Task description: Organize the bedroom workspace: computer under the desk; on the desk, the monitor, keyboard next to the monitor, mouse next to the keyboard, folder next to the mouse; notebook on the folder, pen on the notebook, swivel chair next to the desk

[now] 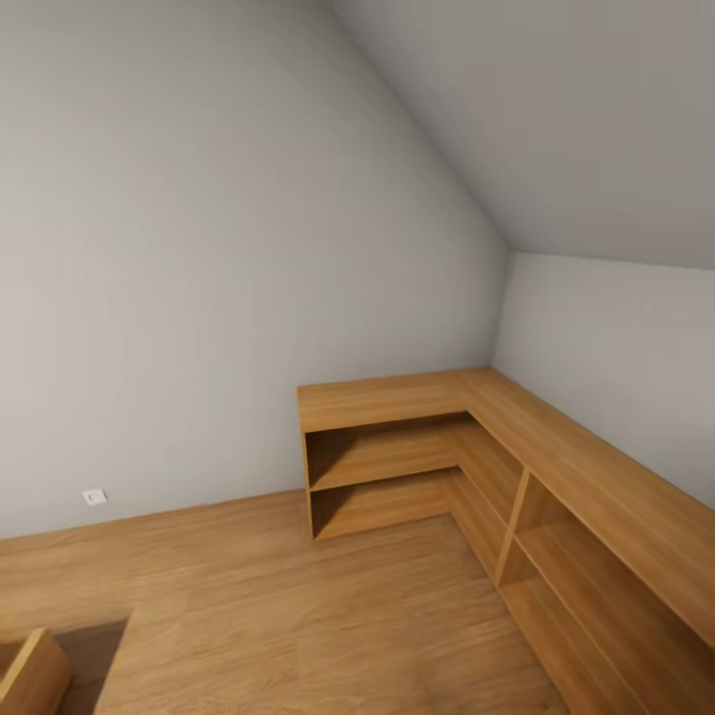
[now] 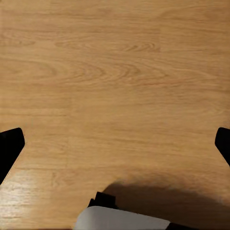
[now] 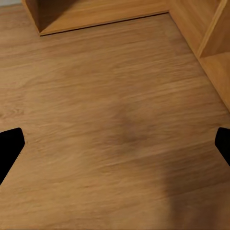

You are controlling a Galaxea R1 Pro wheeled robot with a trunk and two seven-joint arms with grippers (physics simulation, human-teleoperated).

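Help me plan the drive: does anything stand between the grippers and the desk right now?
Cannot tell: these views face a bedroom corner with oak shelving, grey walls and bare oak floor. Left gripper and right gripper hang open over floor, holding nothing.

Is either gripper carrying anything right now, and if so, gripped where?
Nothing is held. The left gripper and the right gripper both have their fingers spread wide, with only bare oak floor between them.
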